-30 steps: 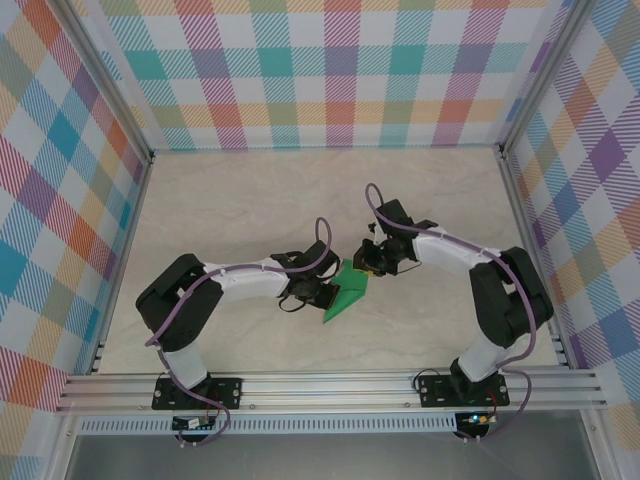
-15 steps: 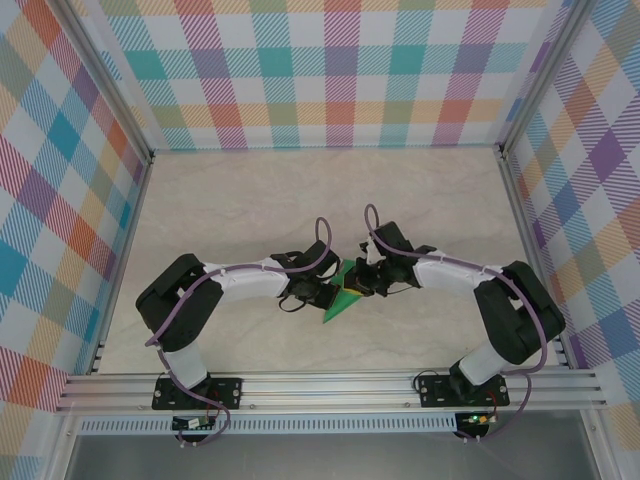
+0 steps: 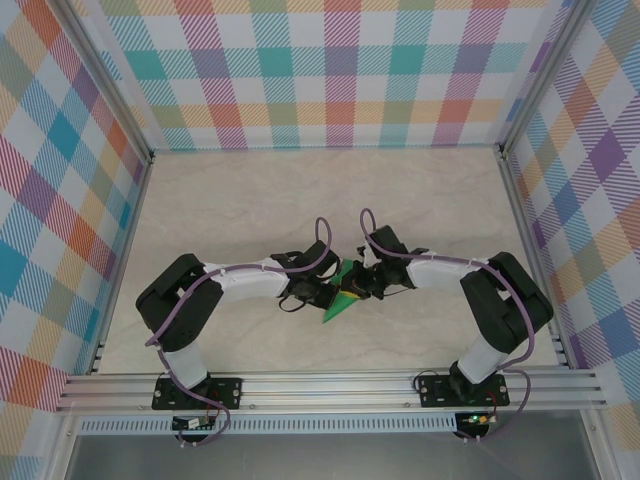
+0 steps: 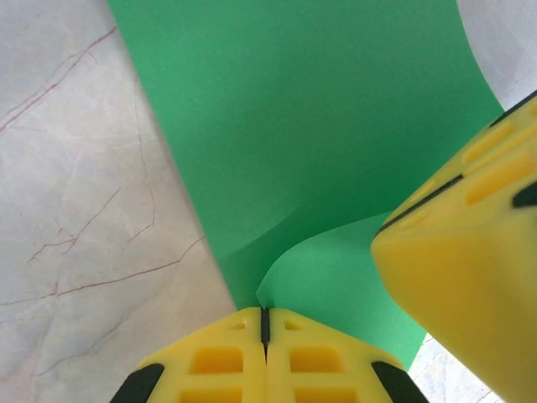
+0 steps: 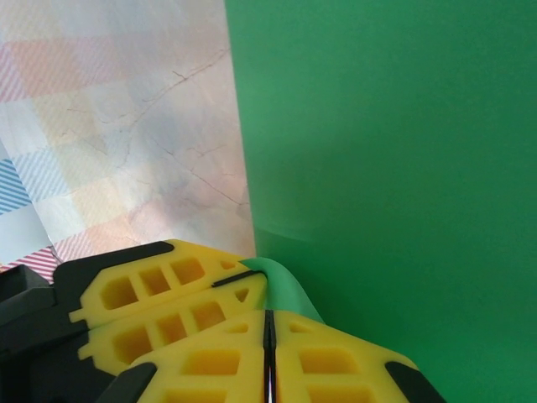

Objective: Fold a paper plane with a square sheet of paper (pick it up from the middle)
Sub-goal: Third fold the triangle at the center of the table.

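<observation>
**Both arms pinching one edge of the green paper**

My left fingers (image 4: 218,361) are pressed together on an edge of the paper (image 4: 319,126). My right fingers (image 5: 336,361) clamp the same curled-up edge just beside them. The rest of the paper is a pointed, partly folded shape lying on the surface (image 3: 250,210), between my two arms. I judge the double grip keeps one layer steady so the other can be creased over it.

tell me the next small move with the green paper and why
Probably hold the left pincer steady and ease the right pincer sideways to lay its flap over: both are shut on the green paper, which curls up at their tips.
</observation>
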`<move>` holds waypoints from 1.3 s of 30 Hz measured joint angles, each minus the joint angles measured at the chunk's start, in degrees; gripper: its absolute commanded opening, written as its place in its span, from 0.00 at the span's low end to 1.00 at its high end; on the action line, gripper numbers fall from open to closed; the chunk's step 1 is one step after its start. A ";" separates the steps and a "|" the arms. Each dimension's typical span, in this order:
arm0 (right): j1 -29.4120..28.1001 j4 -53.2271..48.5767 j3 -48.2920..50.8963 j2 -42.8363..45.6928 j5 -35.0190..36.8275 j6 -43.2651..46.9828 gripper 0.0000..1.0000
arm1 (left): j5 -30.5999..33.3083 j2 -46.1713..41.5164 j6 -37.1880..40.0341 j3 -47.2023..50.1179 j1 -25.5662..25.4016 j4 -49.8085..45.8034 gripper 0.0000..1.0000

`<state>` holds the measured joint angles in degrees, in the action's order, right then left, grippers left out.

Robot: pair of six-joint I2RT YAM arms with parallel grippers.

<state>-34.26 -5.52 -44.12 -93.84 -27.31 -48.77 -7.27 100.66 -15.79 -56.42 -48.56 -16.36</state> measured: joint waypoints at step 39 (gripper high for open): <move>-1.86 1.57 2.91 -1.55 1.38 -0.22 0.12 | 0.90 0.00 -0.70 0.28 0.00 0.04 0.00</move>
<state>-36.12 -3.95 -41.21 -95.39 -25.93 -48.99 -6.37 100.66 -16.49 -56.14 -48.56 -16.32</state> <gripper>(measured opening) 0.118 0.045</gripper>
